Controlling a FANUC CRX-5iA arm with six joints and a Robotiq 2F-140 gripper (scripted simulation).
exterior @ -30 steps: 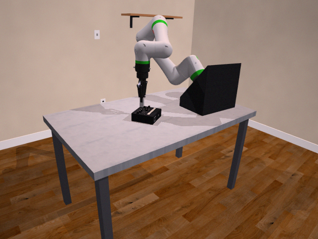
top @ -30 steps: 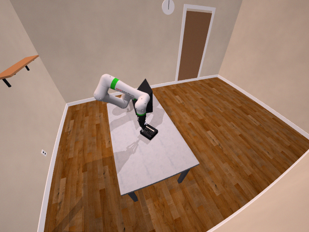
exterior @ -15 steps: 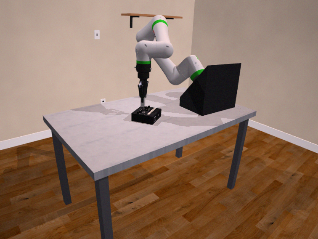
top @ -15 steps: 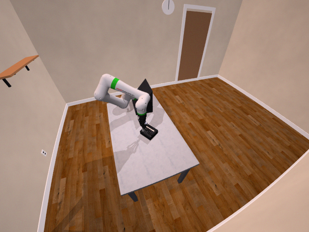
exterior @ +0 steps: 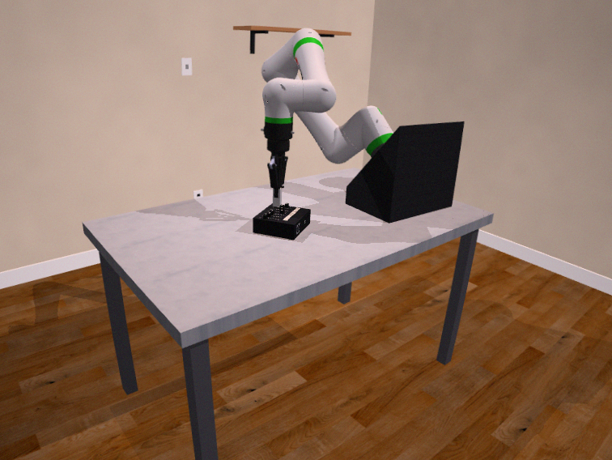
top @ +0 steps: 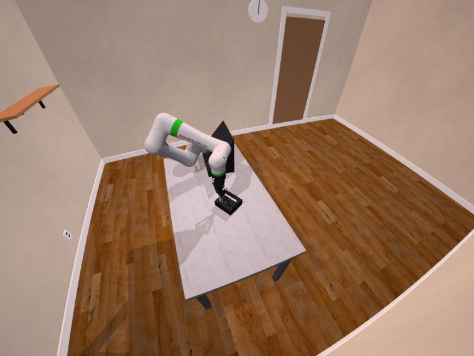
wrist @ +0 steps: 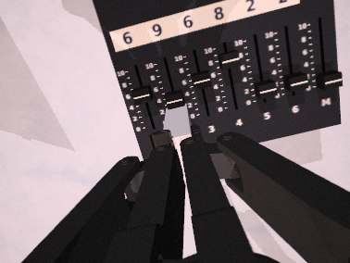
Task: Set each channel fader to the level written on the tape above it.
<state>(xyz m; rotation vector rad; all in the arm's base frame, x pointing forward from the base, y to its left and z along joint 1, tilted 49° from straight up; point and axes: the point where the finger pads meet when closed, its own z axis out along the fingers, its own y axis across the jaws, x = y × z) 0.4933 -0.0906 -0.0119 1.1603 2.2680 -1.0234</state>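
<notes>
The black lighting desk (top: 229,204) (exterior: 282,223) (wrist: 259,32) stands on its feet in the middle of the table. Its tape (wrist: 153,31) reads 6, 9, 6, 8, 2 and a cut-off last figure. In the wrist view, cap 1 (wrist: 142,94) stands near 6, cap 2 (wrist: 174,98) near 4, cap 3 (wrist: 202,80) near 6, cap 4 (wrist: 230,58) near 8, cap 5 (wrist: 266,88) near 2, cap 6 (wrist: 296,82) near 2 or 3. The master cap (wrist: 329,79) stands low on its scale. My gripper (wrist: 180,122) (top: 221,196) (exterior: 277,201) is shut and empty, its tips just below cap 2.
A large black wedge-shaped block (top: 222,138) (exterior: 410,172) stands on the table (top: 229,264) (exterior: 197,266) behind the desk, next to the arm's base. The table edges lie well away from the desk.
</notes>
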